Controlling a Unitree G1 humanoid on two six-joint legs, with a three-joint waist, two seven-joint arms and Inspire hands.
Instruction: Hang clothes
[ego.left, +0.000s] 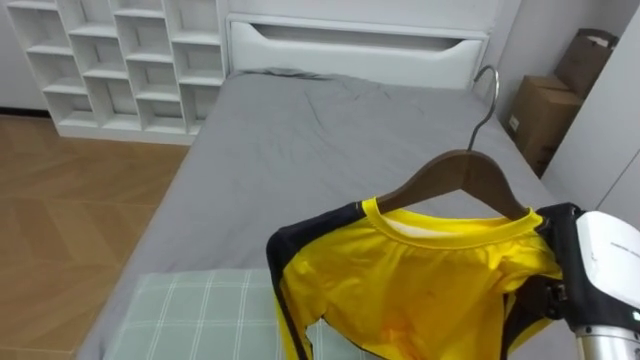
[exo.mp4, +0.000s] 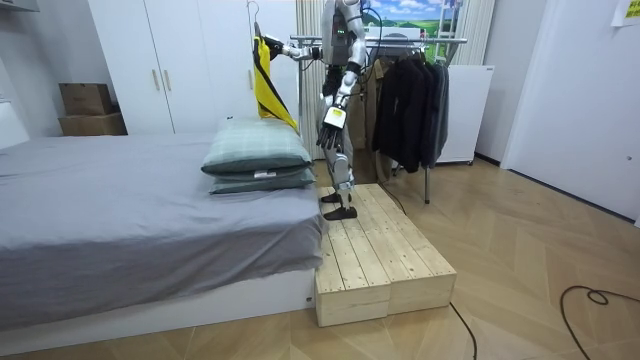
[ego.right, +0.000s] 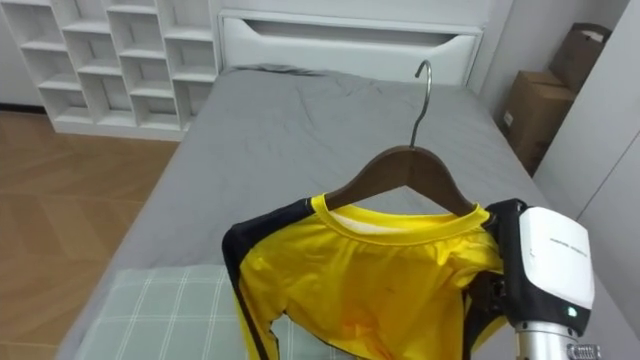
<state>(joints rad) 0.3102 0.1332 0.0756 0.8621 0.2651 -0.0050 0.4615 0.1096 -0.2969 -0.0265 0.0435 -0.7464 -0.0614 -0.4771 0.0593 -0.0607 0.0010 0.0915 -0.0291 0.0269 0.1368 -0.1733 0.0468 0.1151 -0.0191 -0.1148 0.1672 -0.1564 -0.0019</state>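
Observation:
A yellow shirt (ego.left: 420, 290) with dark trim hangs on a brown wooden hanger (ego.left: 465, 170), whose metal hook (ego.left: 487, 85) points up. My right hand (ego.left: 562, 235) is at the hanger's right shoulder and grips it through the shirt's cloth; its fingers are partly hidden behind the fabric. The hand and shirt are held out over the near end of the grey bed (ego.left: 300, 150). In the room view I stand on a wooden platform (exo.mp4: 375, 255) beside the bed. There the shirt (exo.mp4: 265, 90) hangs from my outstretched right hand (exo.mp4: 290, 50), and my left hand (exo.mp4: 333, 120) hangs at my side.
A green checked pillow (ego.left: 190, 310) lies below the shirt. A white shelf unit (ego.left: 120, 60) stands left of the bed, cardboard boxes (ego.left: 545, 115) right of it. In the room view a clothes rack (exo.mp4: 410, 95) with dark garments stands close behind me.

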